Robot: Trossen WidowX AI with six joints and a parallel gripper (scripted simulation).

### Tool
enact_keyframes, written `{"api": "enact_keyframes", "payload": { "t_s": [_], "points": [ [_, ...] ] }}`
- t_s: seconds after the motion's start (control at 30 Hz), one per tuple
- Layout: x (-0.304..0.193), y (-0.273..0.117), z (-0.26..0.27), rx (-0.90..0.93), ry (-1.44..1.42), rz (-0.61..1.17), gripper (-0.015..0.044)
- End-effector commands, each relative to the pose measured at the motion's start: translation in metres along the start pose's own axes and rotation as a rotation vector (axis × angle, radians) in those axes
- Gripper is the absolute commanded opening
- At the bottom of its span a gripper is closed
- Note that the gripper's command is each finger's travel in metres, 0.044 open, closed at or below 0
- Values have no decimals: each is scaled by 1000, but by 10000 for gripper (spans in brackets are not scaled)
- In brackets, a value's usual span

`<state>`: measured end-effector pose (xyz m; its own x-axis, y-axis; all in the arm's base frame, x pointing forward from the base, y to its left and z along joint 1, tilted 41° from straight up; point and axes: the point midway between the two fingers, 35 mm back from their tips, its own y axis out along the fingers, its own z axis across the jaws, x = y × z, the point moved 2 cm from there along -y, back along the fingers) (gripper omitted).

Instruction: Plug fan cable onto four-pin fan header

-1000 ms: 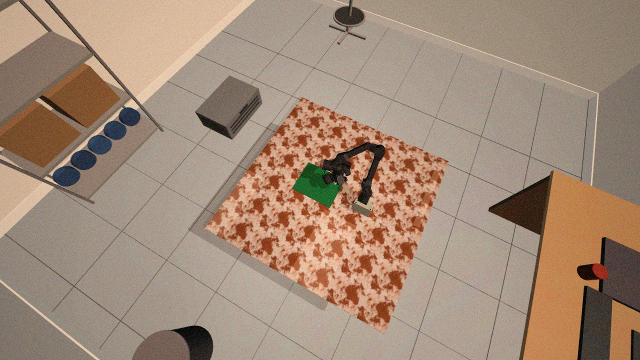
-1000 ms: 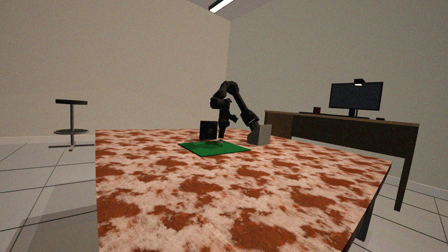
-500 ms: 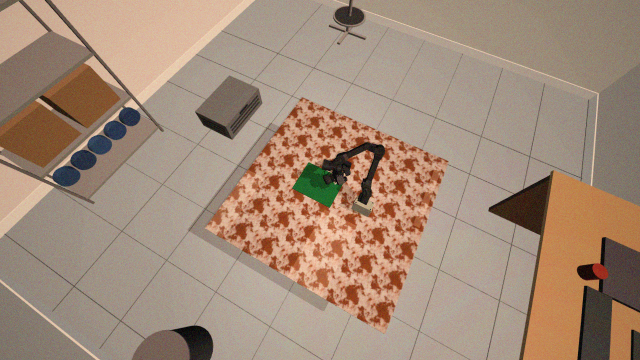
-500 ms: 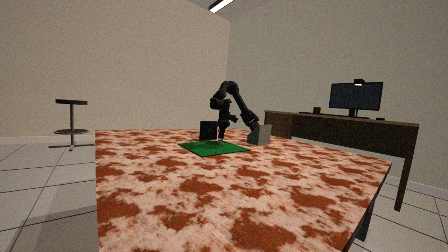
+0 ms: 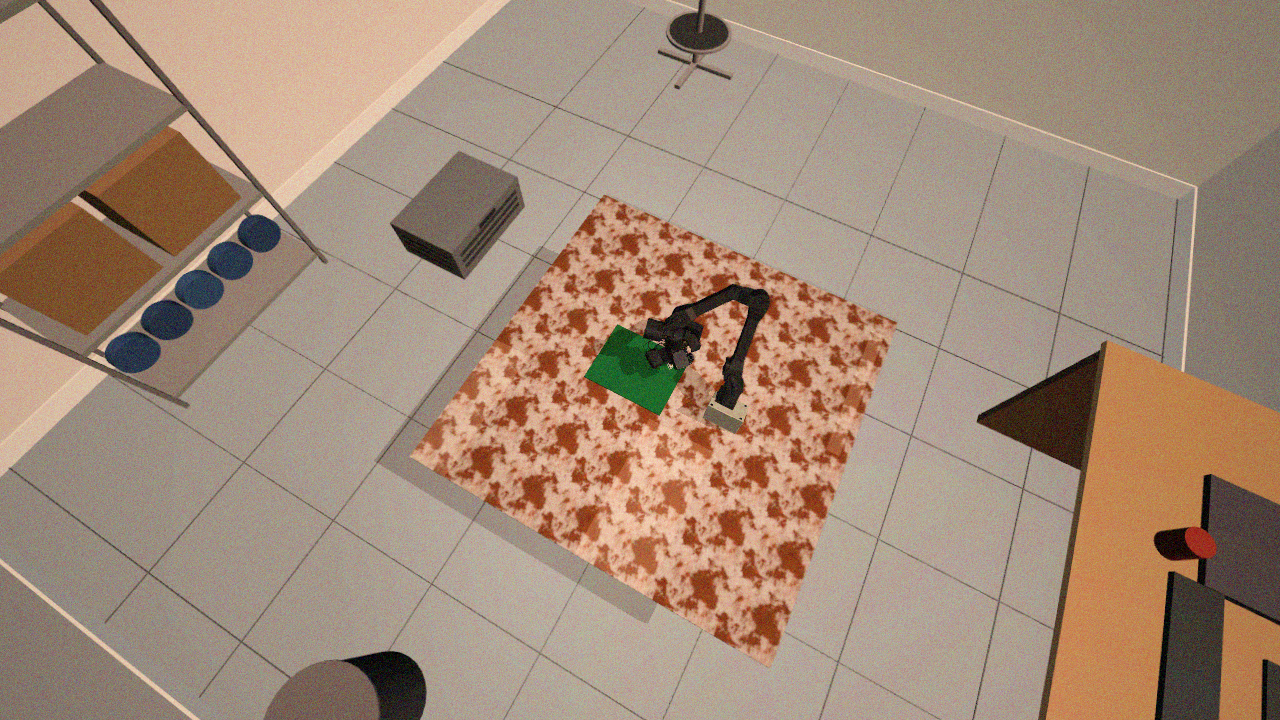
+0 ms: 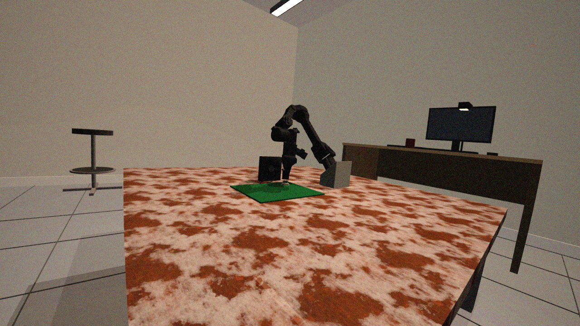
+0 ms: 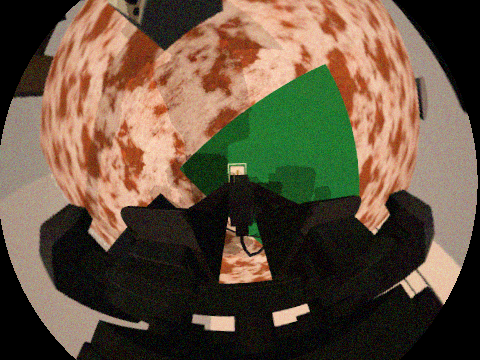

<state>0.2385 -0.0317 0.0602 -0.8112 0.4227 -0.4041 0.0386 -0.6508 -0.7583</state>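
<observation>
Over the flat green circuit board (image 7: pixel 314 134), black parallel-jaw gripper (image 7: pixel 238 196) clamped narrowly on the small dark fan plug (image 7: pixel 239 202), held upright to meet the pale four-pin header (image 7: pixel 236 171)

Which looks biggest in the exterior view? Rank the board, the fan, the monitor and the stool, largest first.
1. Monitor and board: alike in spread, so unranked.
2. Stool: tall but thin, and farther from the camera, so its place is unsure.
3. Fan: smallest.
</observation>
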Motion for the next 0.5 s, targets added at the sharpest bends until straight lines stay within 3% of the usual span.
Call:
{"api": "enact_keyframes", "payload": {
  "t_s": [0.0, 0.47],
  "points": [
    [0, 1, 0, 3, -5, 5, 0],
    [2, 4, 1, 3, -7, 5, 0]
  ]
}}
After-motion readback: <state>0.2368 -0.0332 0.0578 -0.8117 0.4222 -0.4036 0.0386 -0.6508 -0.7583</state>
